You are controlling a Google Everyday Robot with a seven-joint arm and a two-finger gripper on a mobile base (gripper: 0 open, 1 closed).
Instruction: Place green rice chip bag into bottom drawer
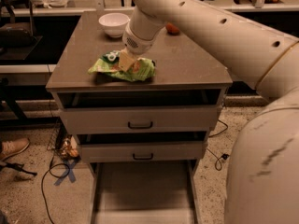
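The green rice chip bag (135, 70) lies crumpled on the cabinet top, near its front edge and left of centre. My gripper (125, 61) reaches down from the big white arm and sits on the middle of the bag, touching it. The bag rests on the top. The bottom drawer (142, 190) is pulled out towards the camera, and the part of its flat grey floor that shows holds nothing.
A white bowl (113, 23) stands at the back left of the cabinet top (187, 64). An orange-red fruit (172, 29) lies behind the arm. The two upper drawers (140, 120) with black handles are slightly open. Cables (56, 176) and a shoe (11, 148) lie on the floor at the left.
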